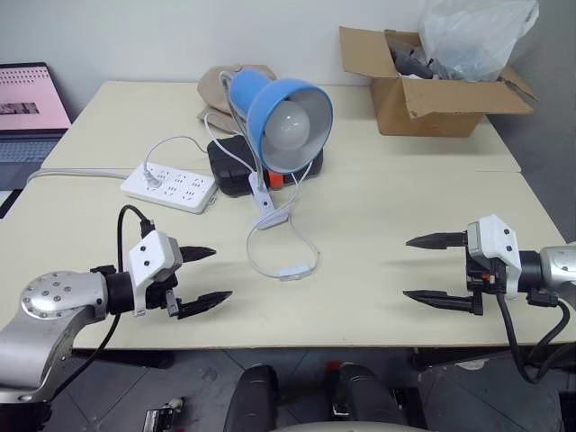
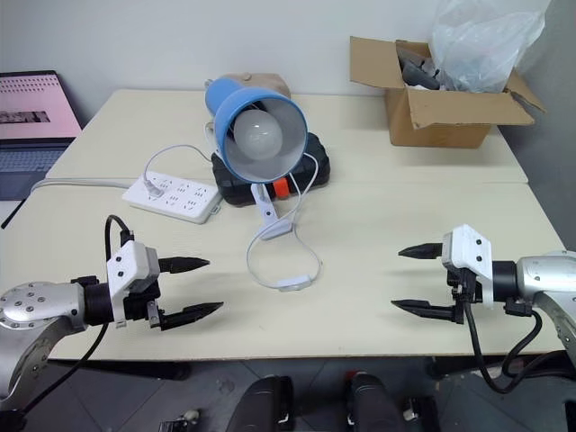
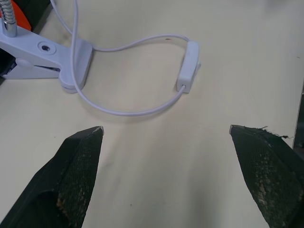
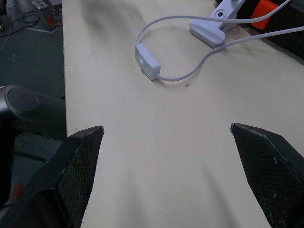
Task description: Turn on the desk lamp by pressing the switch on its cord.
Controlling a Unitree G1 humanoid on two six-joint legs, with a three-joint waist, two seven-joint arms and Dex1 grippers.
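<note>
Head view: the desk lamp (image 1: 286, 112) stood at 12 o'clock on the table (image 1: 387, 216), unlit. The switch (image 1: 292, 273) lay between the spread left tool (image 1: 200, 278) and the spread right tool (image 1: 434, 268), touching neither.

Left wrist view: the cord (image 3: 124, 111) looped from the switch past the clip base (image 3: 50, 60).

Right wrist view: the table edge ran near the switch.
</note>
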